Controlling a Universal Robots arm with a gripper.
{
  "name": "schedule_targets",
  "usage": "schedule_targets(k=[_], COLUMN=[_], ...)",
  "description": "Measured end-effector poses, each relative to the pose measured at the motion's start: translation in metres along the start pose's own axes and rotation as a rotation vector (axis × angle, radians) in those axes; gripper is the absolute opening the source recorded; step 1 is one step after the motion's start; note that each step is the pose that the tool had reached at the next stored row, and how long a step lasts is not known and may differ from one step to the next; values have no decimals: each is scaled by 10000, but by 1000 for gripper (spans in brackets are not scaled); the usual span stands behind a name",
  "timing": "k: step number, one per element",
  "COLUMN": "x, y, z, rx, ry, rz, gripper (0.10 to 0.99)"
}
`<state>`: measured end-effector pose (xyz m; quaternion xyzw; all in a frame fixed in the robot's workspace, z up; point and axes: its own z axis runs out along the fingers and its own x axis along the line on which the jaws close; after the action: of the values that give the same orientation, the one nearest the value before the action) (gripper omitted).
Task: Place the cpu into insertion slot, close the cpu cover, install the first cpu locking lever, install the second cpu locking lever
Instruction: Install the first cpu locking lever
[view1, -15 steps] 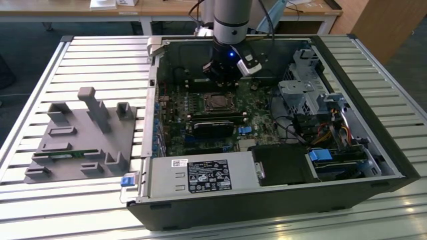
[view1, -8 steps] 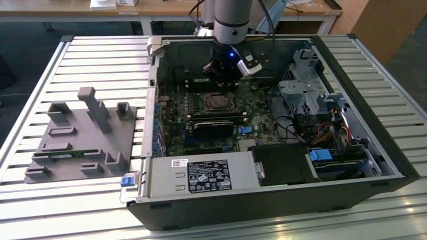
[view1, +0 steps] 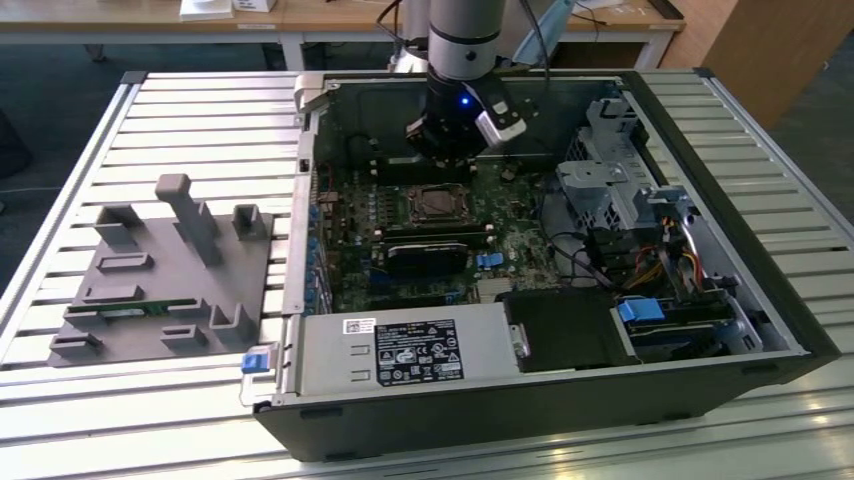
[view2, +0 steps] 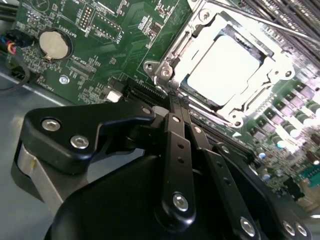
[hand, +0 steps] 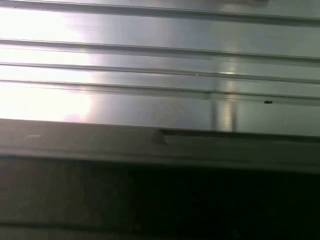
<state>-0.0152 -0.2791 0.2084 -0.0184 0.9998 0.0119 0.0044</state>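
Second wrist view has the cpu (view2: 227, 67) sitting flat inside the insertion slot (view2: 186, 82), its pale metal top glaring under the light, and the cpu cover (view2: 272, 65) lies down around it as a silver frame with the chip showing through its window. A thin metal lever rod (view2: 260, 21) runs along one side of the socket on the green motherboard (view2: 100, 55). Just beside the socket's near corner, the claw (view2: 176, 106) hangs with its black fingers (view2: 175, 145) pressed together, clenched on nothing. Exterior view now: the claw (view1: 447, 160) sits at the far edge of the socket (view1: 438, 204), the arm (view1: 465, 40) coming straight down into the open computer case (view1: 747, 230). That case lies on its side on the slatted bench (view1: 200, 110), with a grey fixture block (view1: 160, 280) well apart toward the exterior view's left.
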Motion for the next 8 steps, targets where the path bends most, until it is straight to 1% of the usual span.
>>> schedule_targets(k=[3, 8], x=[-1, 0], y=[-1, -12], z=[-5, -6], rx=[14, 15], ry=[20, 23], rz=[0, 2], gripper=[106, 106])
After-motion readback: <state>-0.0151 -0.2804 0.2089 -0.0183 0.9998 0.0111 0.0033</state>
